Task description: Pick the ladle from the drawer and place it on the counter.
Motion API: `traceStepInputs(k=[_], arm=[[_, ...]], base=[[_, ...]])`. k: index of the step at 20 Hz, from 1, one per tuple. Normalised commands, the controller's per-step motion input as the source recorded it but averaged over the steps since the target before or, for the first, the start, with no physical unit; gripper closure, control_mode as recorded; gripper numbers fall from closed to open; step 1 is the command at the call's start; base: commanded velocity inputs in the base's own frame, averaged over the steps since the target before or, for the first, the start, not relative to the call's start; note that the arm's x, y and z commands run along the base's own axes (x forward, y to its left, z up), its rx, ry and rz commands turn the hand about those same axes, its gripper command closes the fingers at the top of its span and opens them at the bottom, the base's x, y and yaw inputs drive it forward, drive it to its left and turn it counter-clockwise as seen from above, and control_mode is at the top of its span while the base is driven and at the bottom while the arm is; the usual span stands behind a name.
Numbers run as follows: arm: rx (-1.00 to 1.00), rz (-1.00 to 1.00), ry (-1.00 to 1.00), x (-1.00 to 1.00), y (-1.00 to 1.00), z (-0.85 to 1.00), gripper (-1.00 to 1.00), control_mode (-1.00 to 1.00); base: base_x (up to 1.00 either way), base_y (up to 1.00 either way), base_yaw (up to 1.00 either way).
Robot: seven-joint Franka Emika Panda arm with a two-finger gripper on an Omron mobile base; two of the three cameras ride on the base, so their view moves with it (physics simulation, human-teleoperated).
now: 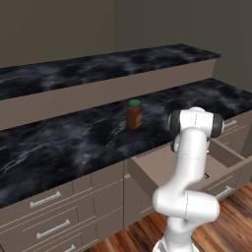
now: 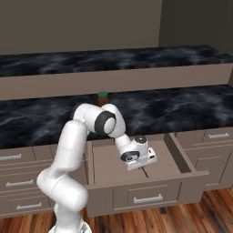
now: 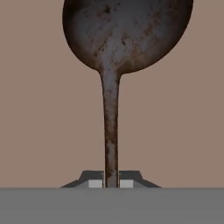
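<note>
The ladle (image 3: 110,127) lies on the floor of the open drawer (image 2: 109,170), its rusty dark bowl at the top of the hand view and its slim handle running down between my fingertips (image 3: 95,183). My gripper (image 3: 110,183) is shut on the lower end of that handle, both pads pressed against it. In the right base view the gripper (image 2: 143,167) reaches down into the middle of the drawer, and a thin dark piece of the ladle (image 2: 145,172) shows just under the hand. The black marble counter (image 2: 182,109) runs above the drawer (image 1: 147,170).
A brown jar with a green lid (image 1: 134,114) stands on the counter (image 1: 74,142) just behind the drawer. A raised marble ledge (image 1: 98,66) runs along the back. Stacked drawer fronts (image 1: 49,216) flank the open drawer, whose side walls (image 2: 175,152) box in the hand.
</note>
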Motion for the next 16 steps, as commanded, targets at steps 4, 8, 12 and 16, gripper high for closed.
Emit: traceStepInputs(k=[4,8,12,16], arm=[[0.00,0.20,0.29,0.12,0.00,1.00,1.00,-1.00],[-0.01,0.30,0.40,0.24,0.00,1.00,1.00,-1.00],[0.00,0.53,0.29,0.19,0.00,1.00,1.00,-1.00],[0.00,0.64,0.18,0.00,0.00,0.97,1.00,-1.00]], base=[[0.00,0.00,0.00],[0.00,0.00,0.00],[0.00,0.00,0.00],[0.00,0.00,0.00]])
